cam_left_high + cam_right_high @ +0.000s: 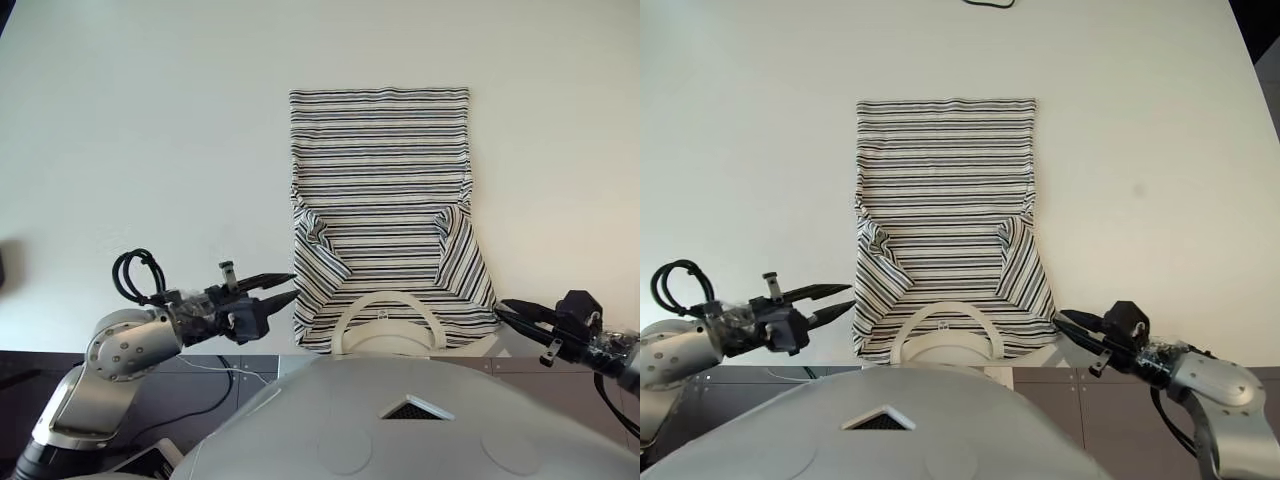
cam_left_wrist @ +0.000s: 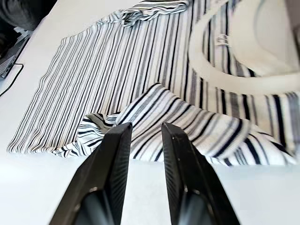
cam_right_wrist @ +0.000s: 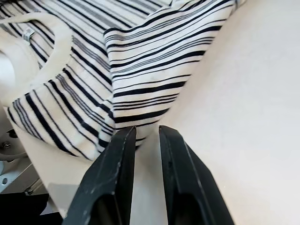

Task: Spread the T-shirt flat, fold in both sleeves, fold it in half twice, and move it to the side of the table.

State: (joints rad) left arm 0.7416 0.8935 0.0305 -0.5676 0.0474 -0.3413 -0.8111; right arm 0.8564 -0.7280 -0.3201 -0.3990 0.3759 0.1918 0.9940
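Left gripper (image 1: 282,287) has its fingers a bit apart with nothing in them, tips just off the shirt's near left corner; right gripper (image 1: 1068,323) same deal, narrow gap, empty, by the near right corner; striped T-shirt (image 1: 380,180) lies flat on the white table (image 1: 150,150), long axis running straight away from the robot, collar (image 1: 388,303) at the near edge, hem far; both sleeves folded in; dark cable (image 1: 990,3) at the far edge, well apart.

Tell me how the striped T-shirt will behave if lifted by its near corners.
Probably floppy: the T-shirt wrinkles at its folded sleeves. Likely light, lying thin on the table. The sleeves may fall open when raised.
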